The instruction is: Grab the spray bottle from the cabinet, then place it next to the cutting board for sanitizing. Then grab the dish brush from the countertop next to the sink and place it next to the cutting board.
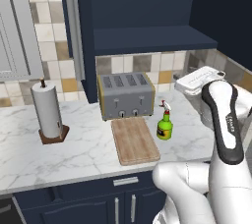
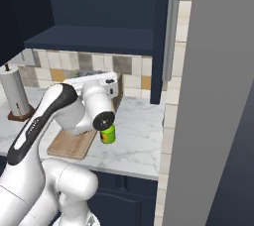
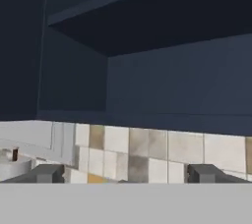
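Observation:
The green spray bottle (image 1: 165,127) (image 2: 107,134) stands upright on the white marble countertop (image 1: 74,149), just right of the wooden cutting board (image 1: 135,140) (image 2: 69,145). The navy cabinet (image 1: 147,39) (image 2: 94,39) (image 3: 172,80) hangs open above, its shelf bare. My gripper (image 3: 128,174) is open with nothing between its fingers. It hovers above the counter to the right of the bottle and points at the back wall and the cabinet. The white hand (image 1: 197,81) (image 2: 94,84) sits well above the bottle. The dish brush and the sink are out of view.
A grey toaster (image 1: 125,95) stands behind the board against the tiled wall. A paper towel holder (image 1: 48,112) (image 2: 15,96) is at the left of the counter. The cabinet door with its silver bar handle (image 1: 76,34) (image 2: 171,41) stands swung open.

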Controlling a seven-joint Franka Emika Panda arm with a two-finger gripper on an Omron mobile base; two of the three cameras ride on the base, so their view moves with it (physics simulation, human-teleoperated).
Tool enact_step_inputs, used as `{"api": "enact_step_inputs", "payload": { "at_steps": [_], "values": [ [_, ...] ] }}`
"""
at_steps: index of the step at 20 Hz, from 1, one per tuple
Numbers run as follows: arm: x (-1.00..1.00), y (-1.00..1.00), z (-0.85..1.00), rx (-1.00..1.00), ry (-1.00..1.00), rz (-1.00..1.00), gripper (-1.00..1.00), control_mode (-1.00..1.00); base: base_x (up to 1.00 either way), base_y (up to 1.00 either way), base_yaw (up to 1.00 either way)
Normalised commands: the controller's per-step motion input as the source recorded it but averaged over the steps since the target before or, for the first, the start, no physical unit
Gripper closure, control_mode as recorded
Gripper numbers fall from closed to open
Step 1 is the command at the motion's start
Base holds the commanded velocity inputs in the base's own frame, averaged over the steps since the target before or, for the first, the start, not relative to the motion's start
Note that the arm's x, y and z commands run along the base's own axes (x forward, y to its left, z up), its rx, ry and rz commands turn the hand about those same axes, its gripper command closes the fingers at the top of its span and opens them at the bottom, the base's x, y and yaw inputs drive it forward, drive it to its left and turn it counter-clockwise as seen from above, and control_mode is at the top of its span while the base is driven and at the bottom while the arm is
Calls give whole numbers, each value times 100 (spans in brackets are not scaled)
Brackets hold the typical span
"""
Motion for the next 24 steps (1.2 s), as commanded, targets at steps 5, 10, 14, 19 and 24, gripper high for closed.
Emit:
{"api": "enact_step_inputs", "payload": {
  "at_steps": [5,10,14,19,24],
  "values": [
    [-37,0,84,-6,29,-13,-100,-100,0,0,0],
    [-49,0,36,-10,33,-13,-100,-100,0,0,0],
    [-62,0,3,-14,31,-13,-100,-100,0,0,0],
    [-74,-9,7,-12,23,-13,-100,-100,0,0,0],
    [-62,-9,-3,-5,4,-5,-100,-100,0,0,0]
  ]
}}
